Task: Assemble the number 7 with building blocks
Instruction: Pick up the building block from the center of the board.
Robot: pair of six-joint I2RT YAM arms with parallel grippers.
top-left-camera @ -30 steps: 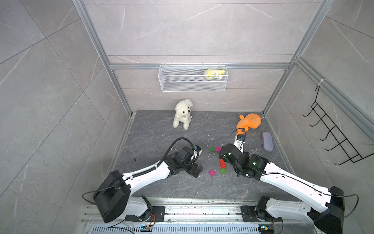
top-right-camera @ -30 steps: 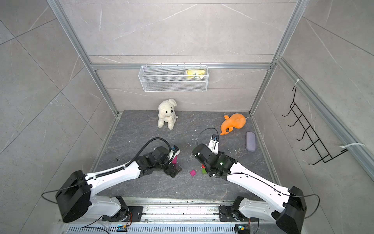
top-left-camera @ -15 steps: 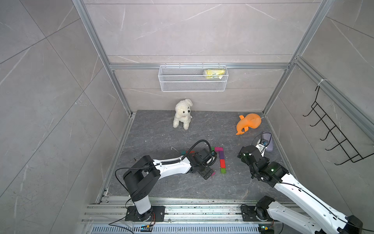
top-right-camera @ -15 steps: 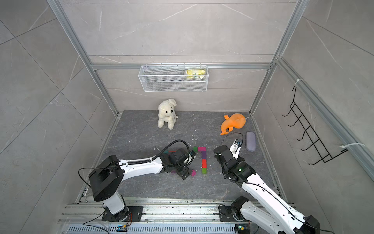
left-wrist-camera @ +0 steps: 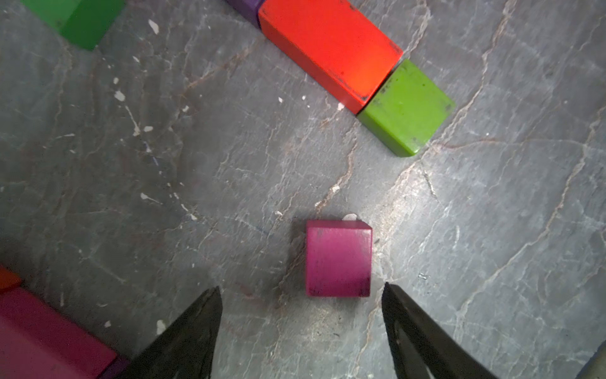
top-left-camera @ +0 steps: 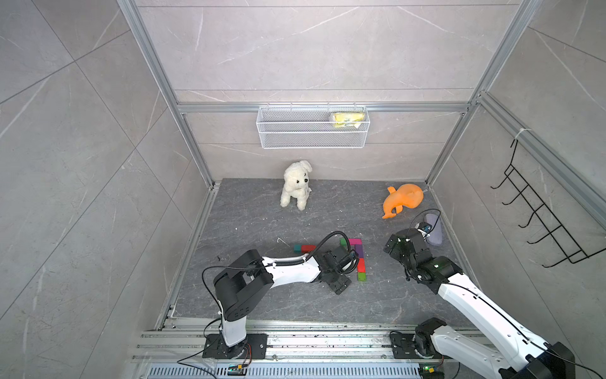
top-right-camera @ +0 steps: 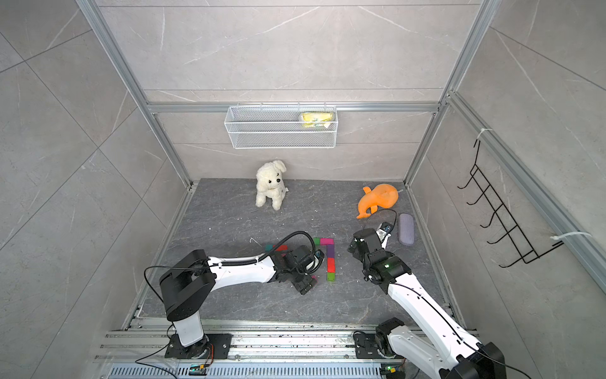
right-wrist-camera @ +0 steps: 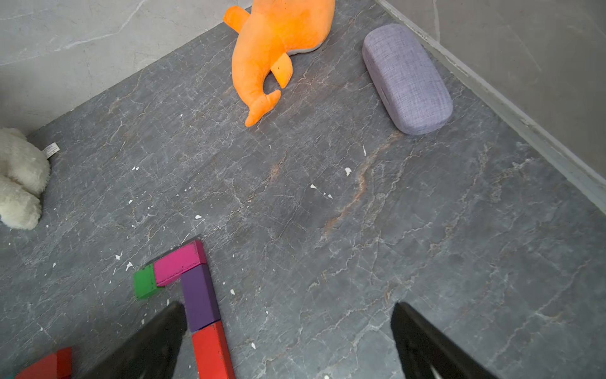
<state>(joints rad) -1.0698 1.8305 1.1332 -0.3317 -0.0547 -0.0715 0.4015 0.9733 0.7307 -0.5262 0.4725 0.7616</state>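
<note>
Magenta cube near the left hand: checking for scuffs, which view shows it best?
Left wrist: the magenta cube lies whole and close. In a top view only a sliver shows; right wrist misses it.

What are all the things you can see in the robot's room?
plush dog: one, white, back of the floor.
plush whale: one, orange, back right corner.
case: one, grey-lilac, by right wall.
wire basket: one, white, back wall.
packet: one, yellow, in the basket.
hook rack: one, black, right wall.
number 7: one, green, magenta, purple, red, green blocks, mid-floor.
magenta cube: one, loose, left of the 7's stem.
teal block, red block: one each, left of the 7.
left gripper: one, black, open, at the magenta cube.
right gripper: one, black, open, empty, right of the 7.
</note>
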